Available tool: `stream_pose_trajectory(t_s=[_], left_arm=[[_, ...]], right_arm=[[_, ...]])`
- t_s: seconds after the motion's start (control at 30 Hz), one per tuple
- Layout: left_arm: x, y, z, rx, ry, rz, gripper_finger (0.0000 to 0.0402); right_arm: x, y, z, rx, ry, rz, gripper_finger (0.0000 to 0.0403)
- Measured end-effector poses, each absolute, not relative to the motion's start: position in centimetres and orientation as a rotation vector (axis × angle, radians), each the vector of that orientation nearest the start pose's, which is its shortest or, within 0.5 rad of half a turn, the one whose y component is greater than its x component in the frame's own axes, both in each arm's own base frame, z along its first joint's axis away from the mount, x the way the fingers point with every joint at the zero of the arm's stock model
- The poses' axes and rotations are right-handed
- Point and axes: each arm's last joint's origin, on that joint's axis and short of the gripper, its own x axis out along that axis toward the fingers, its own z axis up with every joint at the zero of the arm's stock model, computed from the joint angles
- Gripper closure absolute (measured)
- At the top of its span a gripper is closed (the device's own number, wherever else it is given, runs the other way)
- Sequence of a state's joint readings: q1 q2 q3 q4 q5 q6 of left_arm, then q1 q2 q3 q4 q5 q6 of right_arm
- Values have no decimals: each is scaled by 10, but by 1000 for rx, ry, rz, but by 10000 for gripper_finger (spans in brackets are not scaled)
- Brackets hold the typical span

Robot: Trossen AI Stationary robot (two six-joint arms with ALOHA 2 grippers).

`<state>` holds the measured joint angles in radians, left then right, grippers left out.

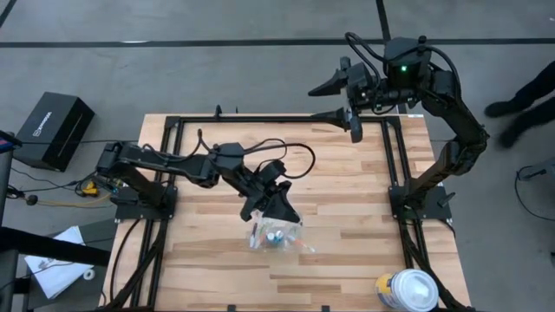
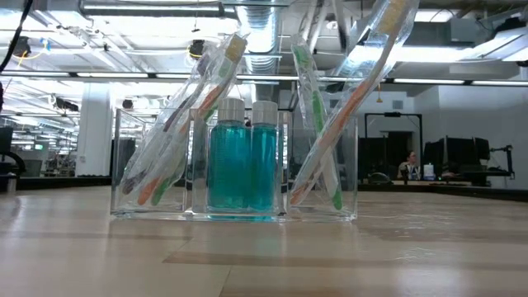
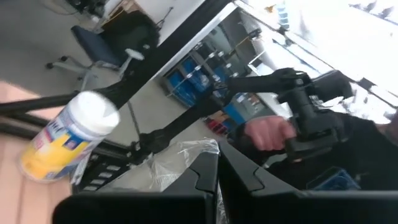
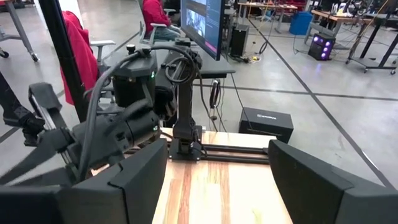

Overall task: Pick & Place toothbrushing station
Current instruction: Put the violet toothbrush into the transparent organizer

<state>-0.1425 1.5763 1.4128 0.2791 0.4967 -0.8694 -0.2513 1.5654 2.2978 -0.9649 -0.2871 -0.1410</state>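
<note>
The see-through holder (image 1: 279, 234) stands on its base on the wooden table, near the middle front; its wall (image 2: 124, 165) shows close up in the low view. Two teal bottles (image 2: 243, 165) stand upright in its middle. Wrapped toothbrushes lean in the outer compartments, one bundle to one side (image 2: 186, 124) and one to the other (image 2: 346, 107). My left gripper (image 1: 276, 208) hovers shut well above the holder and the brush tops in it; it does not show in the low view. My right gripper (image 1: 334, 102) hangs open, high over the far right edge, with nothing between its fingers. My left gripper (image 3: 217, 177) has its shut fingertips right at the crinkled top of a clear toothbrush wrapper (image 3: 186, 154). Whether they touch or pinch the wrapper I cannot tell, since the fingers hide that spot.
A round white-lidded canister (image 1: 408, 290) stands at the near right corner, also in the left wrist view (image 3: 68, 134). A black box (image 1: 54, 130) and papers (image 1: 56, 260) lie off the table's left side. A person's legs (image 1: 520, 95) show beyond the far right corner.
</note>
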Motion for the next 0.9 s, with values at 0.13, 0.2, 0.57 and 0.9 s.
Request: stream_pose_trajectory(t_s=[0.13, 0.2, 0.57, 0.9], left_arm=[[364, -66, 391, -815, 187, -637, 401], [367, -67, 387, -816, 204, -630, 401], [383, -70, 364, -808, 276, -637, 401], [383, -67, 348, -787, 412, -575, 401]], right_arm=[[247, -55, 553, -75, 233, 52, 133], [247, -55, 552, -74, 239, 53, 133], [247, -55, 551, -69, 253, 54, 133], [246, -55, 548, -61, 285, 56, 133]])
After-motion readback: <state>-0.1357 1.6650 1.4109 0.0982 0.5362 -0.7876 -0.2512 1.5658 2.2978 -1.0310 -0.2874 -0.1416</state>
